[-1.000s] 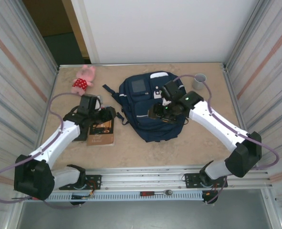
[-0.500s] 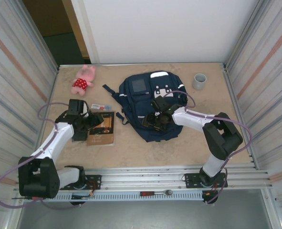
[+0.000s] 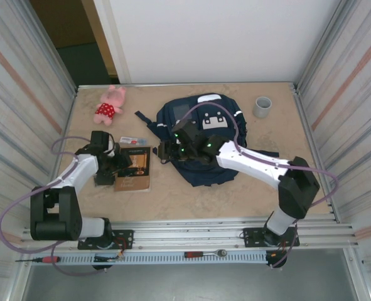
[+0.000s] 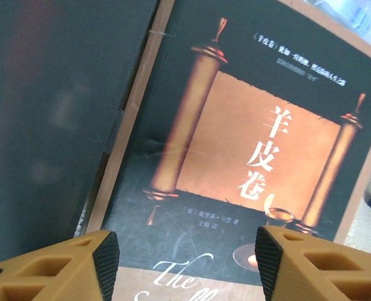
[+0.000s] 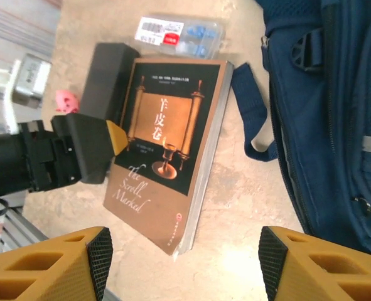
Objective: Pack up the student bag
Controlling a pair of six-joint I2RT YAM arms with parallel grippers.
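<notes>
The student bag (image 3: 205, 141) is a navy backpack lying flat in the middle of the table; its left side and a strap loop are in the right wrist view (image 5: 336, 113). A brown and black book (image 3: 134, 168) (image 5: 166, 144) (image 4: 248, 157) lies left of the bag. My left gripper (image 3: 119, 163) (image 4: 186, 266) is open and sits low over the book's left part, nothing between its fingers. My right gripper (image 3: 165, 152) (image 5: 180, 263) hangs open above the bare table between book and bag, holding nothing.
A clear box of small blue items (image 3: 132, 140) (image 5: 180, 31) lies just behind the book, and a black block (image 5: 107, 75) rests against the book's left edge. A pink plush toy (image 3: 110, 103) sits at the back left, a grey cup (image 3: 262, 106) at the back right.
My right arm has swung left, from above the bag to the gap between bag and book. My left arm has drawn back a little and stays at the book.
</notes>
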